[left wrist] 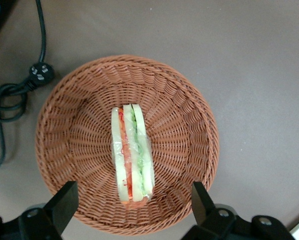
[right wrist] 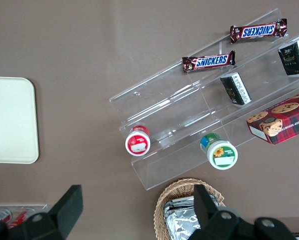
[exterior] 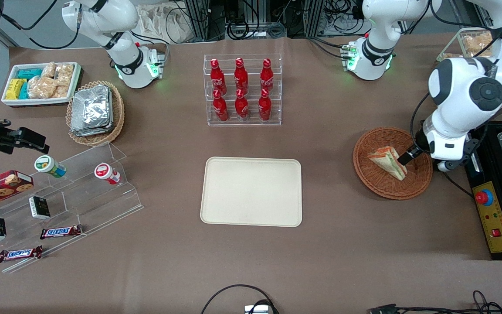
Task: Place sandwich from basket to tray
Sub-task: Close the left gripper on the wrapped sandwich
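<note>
The sandwich (exterior: 388, 161), a white-bread wedge with orange-red and green layers, lies on its side in the round reddish-brown basket (exterior: 377, 185) toward the working arm's end of the table. In the left wrist view the sandwich (left wrist: 132, 155) lies in the middle of the basket (left wrist: 79, 140). My gripper (exterior: 411, 156) hangs over the basket, open, well above the sandwich. Its black fingers (left wrist: 64, 205) stand wide apart on either side of the sandwich, touching nothing, and the gripper (left wrist: 133, 206) holds nothing. The cream tray (exterior: 251, 192) lies empty at the table's middle.
A clear rack of red bottles (exterior: 242, 89) stands farther from the camera than the tray. A control box with a red button (exterior: 488, 213) sits beside the basket, and a black cable (left wrist: 19, 85) lies by it. A foil-packet basket (exterior: 95, 112), snack bin (exterior: 39, 83) and acrylic shelf (exterior: 59, 200) are toward the parked arm's end.
</note>
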Motion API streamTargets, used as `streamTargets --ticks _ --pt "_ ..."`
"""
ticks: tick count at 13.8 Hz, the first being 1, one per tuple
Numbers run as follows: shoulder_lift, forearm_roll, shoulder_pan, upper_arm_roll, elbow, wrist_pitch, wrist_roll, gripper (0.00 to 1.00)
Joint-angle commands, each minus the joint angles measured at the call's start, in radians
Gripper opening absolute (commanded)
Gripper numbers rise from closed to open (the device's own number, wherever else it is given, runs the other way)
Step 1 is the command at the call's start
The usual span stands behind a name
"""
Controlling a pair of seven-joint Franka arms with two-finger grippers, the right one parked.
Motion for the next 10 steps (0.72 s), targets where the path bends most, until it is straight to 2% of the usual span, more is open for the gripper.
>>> streamTargets --ticks 1,10 --pt "-0.012 -0.004 -0.017 0.004 -0.09 0.108 -0.059 1.0" --pt "0.075 -0.004 -0.017 0.004 -0.246 0.392 -0.099 1.0"
